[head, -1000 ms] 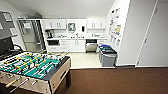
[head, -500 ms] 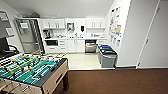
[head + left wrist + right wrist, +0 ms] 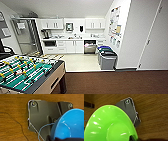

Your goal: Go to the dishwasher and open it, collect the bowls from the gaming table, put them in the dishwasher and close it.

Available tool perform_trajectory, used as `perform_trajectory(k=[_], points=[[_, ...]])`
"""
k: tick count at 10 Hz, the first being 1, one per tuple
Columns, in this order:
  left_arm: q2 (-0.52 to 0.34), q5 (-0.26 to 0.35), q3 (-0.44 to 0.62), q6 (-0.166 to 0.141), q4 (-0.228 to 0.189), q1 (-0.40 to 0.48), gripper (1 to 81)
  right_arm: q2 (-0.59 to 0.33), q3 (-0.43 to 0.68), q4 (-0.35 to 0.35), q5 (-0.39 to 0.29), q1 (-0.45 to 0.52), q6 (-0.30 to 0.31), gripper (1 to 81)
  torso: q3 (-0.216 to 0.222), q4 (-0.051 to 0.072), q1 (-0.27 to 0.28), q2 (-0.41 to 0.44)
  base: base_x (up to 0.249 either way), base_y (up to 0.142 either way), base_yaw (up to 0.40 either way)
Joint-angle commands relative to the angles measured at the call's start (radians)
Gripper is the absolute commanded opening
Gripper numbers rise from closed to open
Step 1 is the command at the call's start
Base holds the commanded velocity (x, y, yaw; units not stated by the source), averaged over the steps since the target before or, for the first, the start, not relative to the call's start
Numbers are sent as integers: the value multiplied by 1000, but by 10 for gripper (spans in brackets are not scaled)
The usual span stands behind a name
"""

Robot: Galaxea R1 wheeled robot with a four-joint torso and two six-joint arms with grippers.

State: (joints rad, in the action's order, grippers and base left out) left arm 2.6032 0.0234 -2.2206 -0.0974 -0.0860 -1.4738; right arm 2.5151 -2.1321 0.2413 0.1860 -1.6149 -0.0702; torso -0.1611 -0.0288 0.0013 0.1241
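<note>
Slightly closer to the kitchen than a second ago: in the head view the whole picture has shifted a little, and the bins (image 3: 107,58) sit lower. That is the camera moving with the base, not the things. The foosball table (image 3: 27,73) holds its place at the near left.

Reading: bowls collected, robot on the carry leg toward the dishwasher (image 3: 90,47), which stands under the counter at the far wall, just beside the bins.

Left gripper (image 3: 60,138): the blue bowl (image 3: 68,125) rides close to the wrist, above the wood-grain floor (image 3: 13,119). A dark shape crosses its rim at the frame edge. Judged clamped on the bowl.

Right gripper (image 3: 132,138): the green bowl (image 3: 109,125) sits likewise, with a dark part at its rim. Judged clamped on it too.

Hard to make out:
- Dishwasher reads as a dark opening with something pale inside. Whether the door hangs fully down I cannot tell at this range.
- Both bowls are cut off by the frame edges, so the grip points are barely seen and the finger shape is unclear.
- A thin blue line curves beside the blue bowl; I cannot tell what it is.
- Counter items are too small to name.
</note>
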Motion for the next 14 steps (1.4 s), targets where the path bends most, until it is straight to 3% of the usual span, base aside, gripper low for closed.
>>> perform_trajectory(k=[1,7,14], points=[[-29,52,6,8,-9,50,10,-40,3,-11,-57,34,-3,10,0,0,0,0,191,-100,0],[-29,52,1,8,-9,51,10,-39,2,-11,-57,34,-3,10,0,0,0,0,187,-94,0],[-29,52,1,8,-9,48,10,-39,0,-11,-57,34,-3,10,0,0,-1,0,147,0,0]])
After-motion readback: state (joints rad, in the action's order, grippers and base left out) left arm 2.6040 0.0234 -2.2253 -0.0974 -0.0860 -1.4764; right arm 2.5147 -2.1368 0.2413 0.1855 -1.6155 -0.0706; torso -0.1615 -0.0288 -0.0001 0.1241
